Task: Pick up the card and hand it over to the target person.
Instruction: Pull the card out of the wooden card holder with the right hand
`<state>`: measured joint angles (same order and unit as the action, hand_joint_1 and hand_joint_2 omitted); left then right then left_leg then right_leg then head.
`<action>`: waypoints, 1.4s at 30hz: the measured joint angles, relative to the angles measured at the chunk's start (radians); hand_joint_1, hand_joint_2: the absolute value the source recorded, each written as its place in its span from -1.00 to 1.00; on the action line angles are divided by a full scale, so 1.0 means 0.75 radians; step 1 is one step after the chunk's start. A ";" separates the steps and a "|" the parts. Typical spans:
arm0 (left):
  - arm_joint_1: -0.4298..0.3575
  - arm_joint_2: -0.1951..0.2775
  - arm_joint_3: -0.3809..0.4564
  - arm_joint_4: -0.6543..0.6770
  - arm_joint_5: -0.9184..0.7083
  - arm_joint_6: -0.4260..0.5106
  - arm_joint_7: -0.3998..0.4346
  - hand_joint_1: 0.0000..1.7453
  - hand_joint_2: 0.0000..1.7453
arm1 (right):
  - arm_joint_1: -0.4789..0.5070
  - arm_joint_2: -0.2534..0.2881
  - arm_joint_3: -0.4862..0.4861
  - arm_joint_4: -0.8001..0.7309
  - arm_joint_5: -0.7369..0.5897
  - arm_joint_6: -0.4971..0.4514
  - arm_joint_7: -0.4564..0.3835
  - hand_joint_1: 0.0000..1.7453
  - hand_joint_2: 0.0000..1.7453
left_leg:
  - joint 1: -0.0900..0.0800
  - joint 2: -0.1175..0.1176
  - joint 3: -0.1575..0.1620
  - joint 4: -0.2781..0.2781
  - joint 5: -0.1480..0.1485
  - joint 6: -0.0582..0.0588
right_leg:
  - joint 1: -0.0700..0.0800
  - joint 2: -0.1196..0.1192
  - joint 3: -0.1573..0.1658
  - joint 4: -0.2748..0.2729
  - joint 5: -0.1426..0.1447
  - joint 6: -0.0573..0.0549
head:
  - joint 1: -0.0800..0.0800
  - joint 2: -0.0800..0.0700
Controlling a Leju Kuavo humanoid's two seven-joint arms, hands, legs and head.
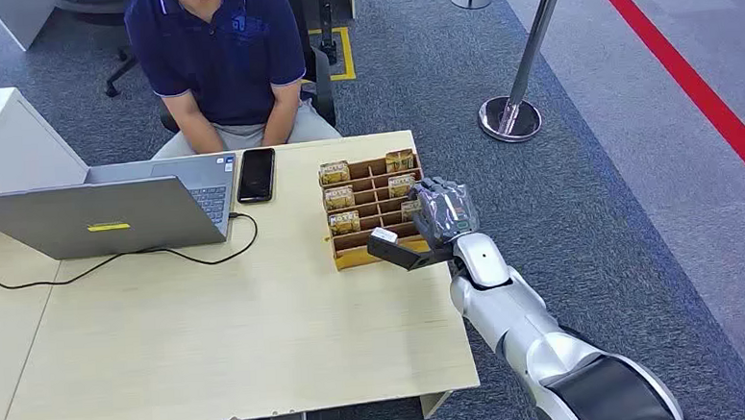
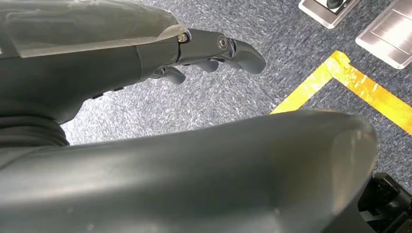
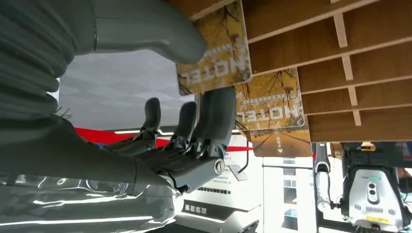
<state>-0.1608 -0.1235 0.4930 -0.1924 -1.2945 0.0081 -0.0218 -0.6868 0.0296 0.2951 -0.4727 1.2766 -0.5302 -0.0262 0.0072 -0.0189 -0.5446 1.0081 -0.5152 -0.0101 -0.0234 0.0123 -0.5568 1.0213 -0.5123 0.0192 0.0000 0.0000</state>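
Grasp is the step we're on: our right hand sits at the near right corner of the card rack on the table, w/ the thumb on 1 side of a card and a finger on the other. In the right wrist view the thumb lies over 1 face of that "HOTEL" card and a dark finger comes up behind its edge, so it reads as a pinch closing. Whether both actually press the card we can't tell; it's not a confirmed hold. The card looks to sit in its slot yet, in the rack's right column, w/ a 2nd card just beside it in the next slot.

To do this well, we'd:
- close thumb vs finger squarely on the card's faces, not its corner, so it won't twist out
- keep the other fingers off the 2nd card, which is very near
- lift along the slot, straight out; a sideways pull could tip the light rack or drag it on the table
- check the card comes free before we swing

Left hand hangs by our side over the carpet, fingers apart & holding nothing. Leave it there.

Handover next: the person sits at the far side of the table, behind the phone and laptop. We'd carry the card over the rack toward them, staying off both.
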 joint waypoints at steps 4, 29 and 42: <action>-0.001 -0.002 0.000 0.000 0.000 -0.001 0.000 -1.00 -1.00 | 0.003 -0.002 0.001 0.001 0.002 0.000 0.000 0.30 1.00 | 0.000 0.000 0.000 0.000 0.000 0.000 | 0.000 0.000 0.000 0.000 0.000 0.000 | 0.000 0.000; -0.013 -0.002 -0.015 -0.004 -0.011 0.029 -0.056 -1.00 1.00 | 0.051 -0.009 -0.043 -0.047 -0.007 0.025 -0.021 0.64 1.00 | 0.000 -0.001 0.002 0.000 0.001 0.000 | 0.000 -0.001 0.002 -0.001 0.000 0.000 | 0.000 0.000; 0.002 0.004 -0.007 -0.003 -0.007 0.032 -0.045 -1.00 1.00 | 0.078 0.002 -0.143 -0.243 -0.261 0.011 -0.230 0.64 1.00 | 0.000 0.001 0.001 0.000 0.000 0.000 | 0.000 0.002 0.000 0.001 0.000 0.000 | 0.000 0.000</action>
<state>-0.1591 -0.1202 0.4880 -0.1948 -1.3001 0.0318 -0.0555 -0.6284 0.0310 0.1882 -0.6552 1.0807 -0.5217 -0.1987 0.0071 -0.0178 -0.5441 1.0084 -0.5154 -0.0102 -0.0236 0.0135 -0.5567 1.0217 -0.5122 0.0193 0.0000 0.0000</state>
